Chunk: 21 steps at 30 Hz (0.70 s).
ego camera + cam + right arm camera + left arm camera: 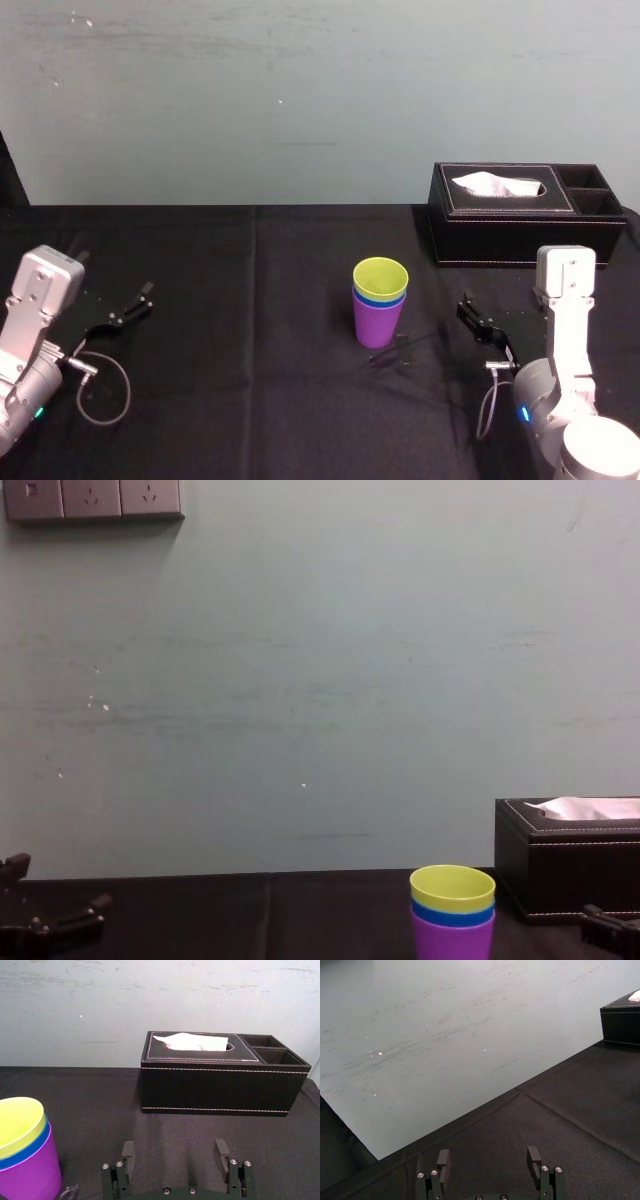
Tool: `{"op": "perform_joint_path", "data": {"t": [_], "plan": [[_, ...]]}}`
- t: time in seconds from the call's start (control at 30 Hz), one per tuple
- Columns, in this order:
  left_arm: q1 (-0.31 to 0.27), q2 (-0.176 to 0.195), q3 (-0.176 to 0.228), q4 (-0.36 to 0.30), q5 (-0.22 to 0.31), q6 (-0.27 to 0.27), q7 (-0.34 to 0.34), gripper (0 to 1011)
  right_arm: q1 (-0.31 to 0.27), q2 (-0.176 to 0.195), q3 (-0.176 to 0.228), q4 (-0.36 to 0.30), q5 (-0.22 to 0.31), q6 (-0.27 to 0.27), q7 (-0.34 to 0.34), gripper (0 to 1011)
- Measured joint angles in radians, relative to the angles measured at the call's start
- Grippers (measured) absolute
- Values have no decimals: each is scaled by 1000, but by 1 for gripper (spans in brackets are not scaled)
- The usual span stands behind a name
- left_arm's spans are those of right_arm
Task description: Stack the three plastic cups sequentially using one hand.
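Nesting upright, three smooth tapered plastic cups (380, 300), stitched black tissue box (520, 215)

Three cups (379, 300), one tissue box (510, 205), two hands (133, 301) (472, 315).

- Yellow-green cup (452, 888): plain, no pattern.
- Blue cup (452, 915): plain, seen as a narrow band.
- Purple cup (452, 939): plain, vivid.
- Tissue box (215, 1085): black, leather-like grain, white stitching along the edges.
- Tissue (192, 1041): white.
- Tablecloth (250, 350): black, fine weave, faint crease lines.
- Wall (300, 100): pale grey-green, with dark scuffs and white flecks.
- Socket plates (92, 498): grey.
- Left gripper (488, 1156): black fingers, silver screw heads.
- Right gripper (173, 1149): black fingers, silver screw heads.
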Motion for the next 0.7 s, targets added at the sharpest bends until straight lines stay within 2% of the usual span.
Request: {"op": "perform_joint_path", "data": {"t": [0.7], "plan": [[0,0,0,0,0,0,0,1000,0,0,0,0,0,0,0,1002]]}}
